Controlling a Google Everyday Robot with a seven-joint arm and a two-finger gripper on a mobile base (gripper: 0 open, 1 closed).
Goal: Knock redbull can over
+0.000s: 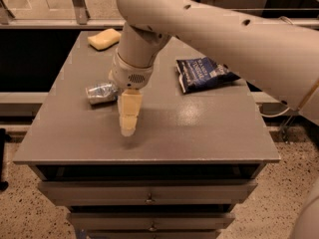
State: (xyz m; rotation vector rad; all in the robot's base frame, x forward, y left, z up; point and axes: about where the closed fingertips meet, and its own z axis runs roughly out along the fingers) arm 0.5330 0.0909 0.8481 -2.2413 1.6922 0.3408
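The arm (209, 29) reaches over the grey table (199, 128). A dark blue snack bag (202, 73) lies at 2 o'clock of its middle and a yellow sponge (103, 39) at 11. The redbull can (101, 92) lies on its side at 9 o'clock, its long axis running 9 to 3. The pincer (128, 128) points down at the can's 5 o'clock, fingers open, holding nothing and clear of the can.

Lab: hand (128, 127) over drawer cabinet (199, 128)
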